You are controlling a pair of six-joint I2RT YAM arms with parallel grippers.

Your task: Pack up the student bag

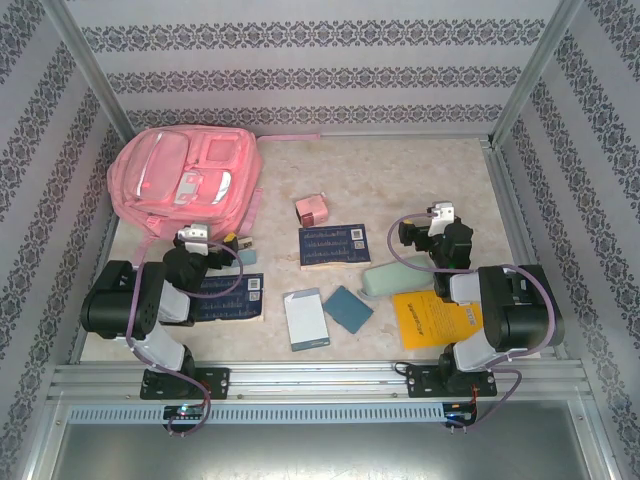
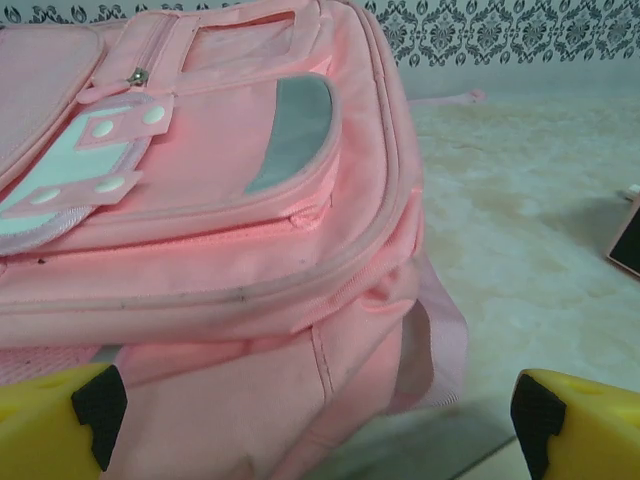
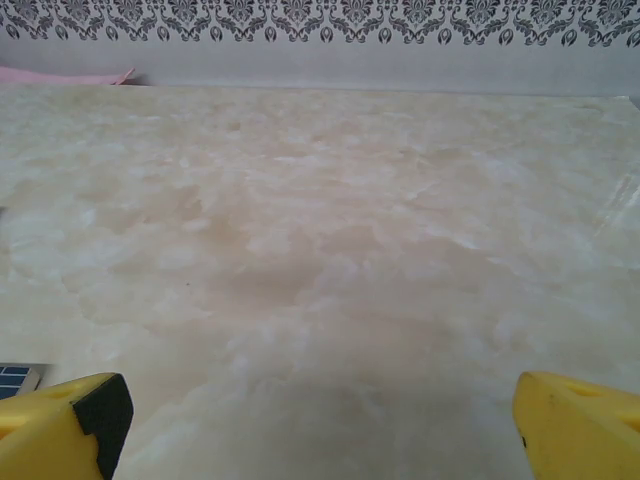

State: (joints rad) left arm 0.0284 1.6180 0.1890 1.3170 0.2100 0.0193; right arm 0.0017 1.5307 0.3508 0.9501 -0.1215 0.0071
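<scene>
Pink student bag (image 1: 185,180), grey-white patches

I am looking down on a table (image 1: 400,170) whose pale beige, marble-patterned top is taking soft, even light, with only faint shadows lying on it. Wallpaper is closing it in on three sides: the back wall (image 1: 320,60), the left wall (image 1: 45,170) and the right wall (image 1: 600,180) are all showing white stripes alternating with dark grey damask bands. An aluminium post (image 1: 90,70) is rising at the far left corner and another post (image 1: 535,70) at the far right. A ribbed aluminium rail (image 1: 320,378) is running along the near edge, above a dull grey metal sheet (image 1: 300,450).
</scene>
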